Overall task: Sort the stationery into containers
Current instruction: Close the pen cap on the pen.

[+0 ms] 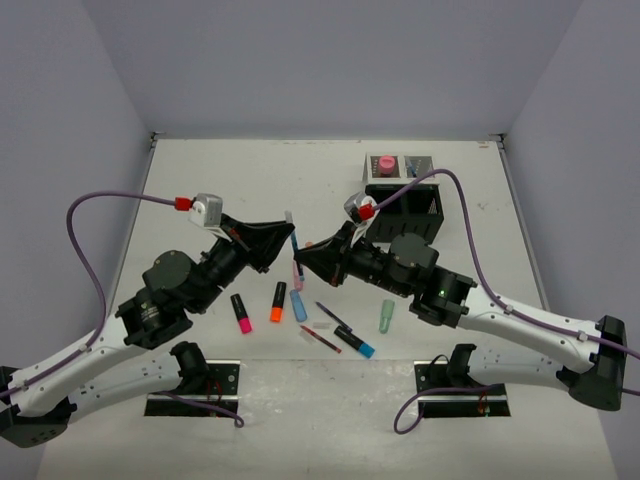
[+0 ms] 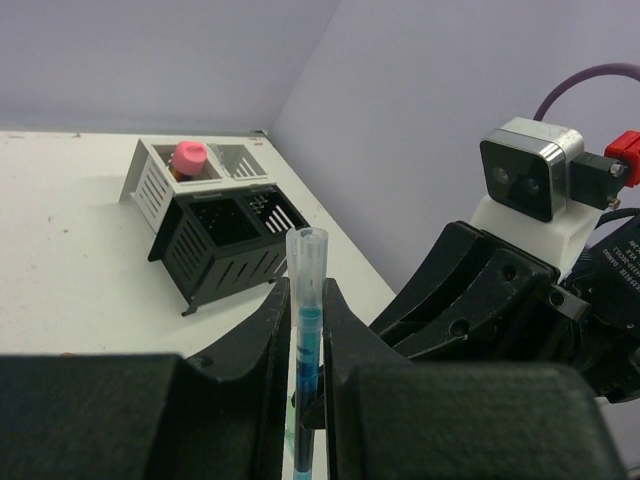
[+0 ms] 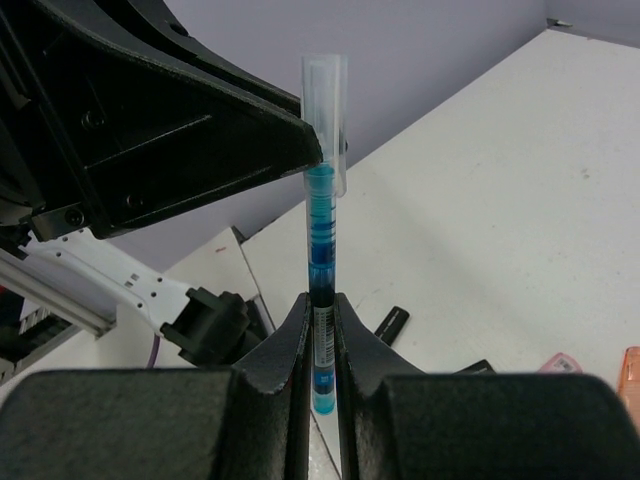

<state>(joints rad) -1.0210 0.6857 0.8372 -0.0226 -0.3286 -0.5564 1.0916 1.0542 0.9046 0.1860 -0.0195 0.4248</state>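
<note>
Left claw (image 2: pixel 306 300): narrow, pinched on the lower part of the pen's clear cap.
Pen place: off the table (image 1: pixel 200 180), in the air where the 2 claws meet tip to tip. This claw holds the upper part and the other the lower barrel.
Pen axis: long axis near upright, lying crosswise between both pairs of fingers. The cap end is up; the exact lean cannot be told.
Pen handling: likely light, stiff and smooth, so rather slippery. Being thin, it may pivot in a single pinch, and the cap may slip off if pulled. Mid-barrel, squarely across, looks the safest hold.
Right claw (image 3: pixel 320 310): narrow, closed on the lower barrel.
Highlighters (image 1: pixel 275 302): loose on the table, below both claws and toward the bases.
Organizer (image 1: pixel 405 205): beyond this claw and to its right, well apart. It has 4 compartments, with a glue stick (image 2: pixel 189 158) standing in a pale one.
</note>
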